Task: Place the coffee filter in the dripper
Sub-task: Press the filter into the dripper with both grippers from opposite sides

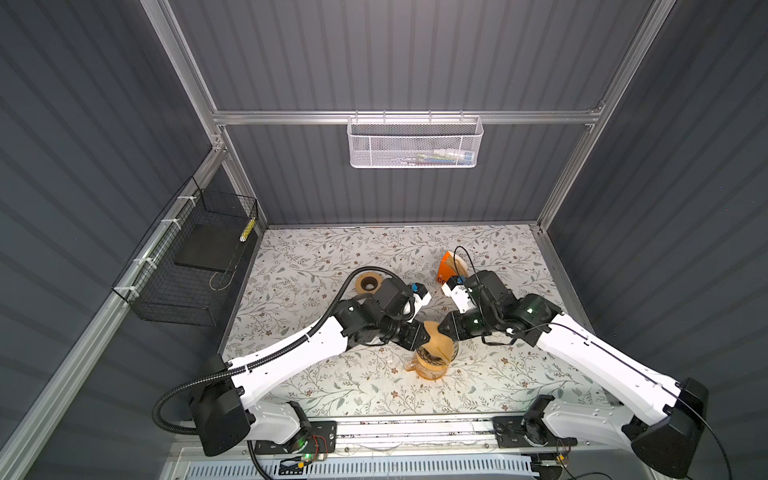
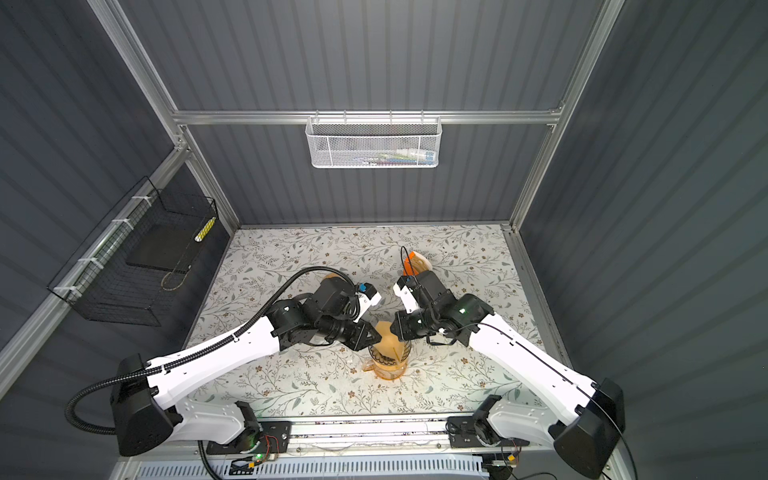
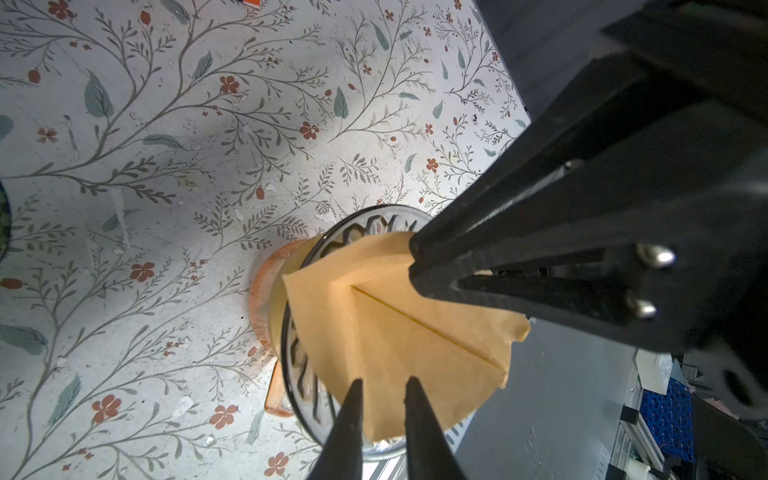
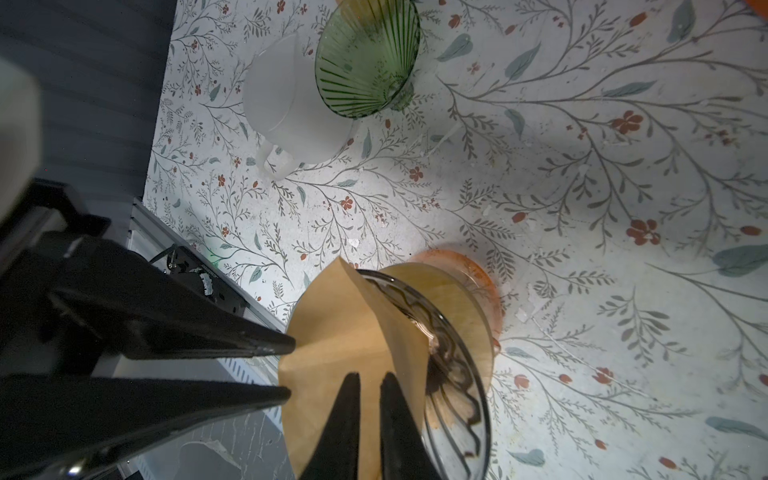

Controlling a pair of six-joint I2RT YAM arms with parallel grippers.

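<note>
The left gripper (image 3: 384, 380) and right gripper (image 4: 370, 376) each pinch an edge of the brown coffee filter (image 3: 399, 345). It hangs over the glass dripper (image 4: 455, 365), near-centre on the table (image 1: 332, 257). Print on the far orange box (image 1: 451, 266) is unreadable.

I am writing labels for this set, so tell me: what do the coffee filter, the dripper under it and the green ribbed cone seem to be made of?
Coffee filter: likely unbleached paper, matt tan, with a sharp fold line.
Dripper: clear and glossy with dark wavy ribs; glass or plastic.
Green cone: translucent, shiny, ribbed; glass or plastic.
</note>
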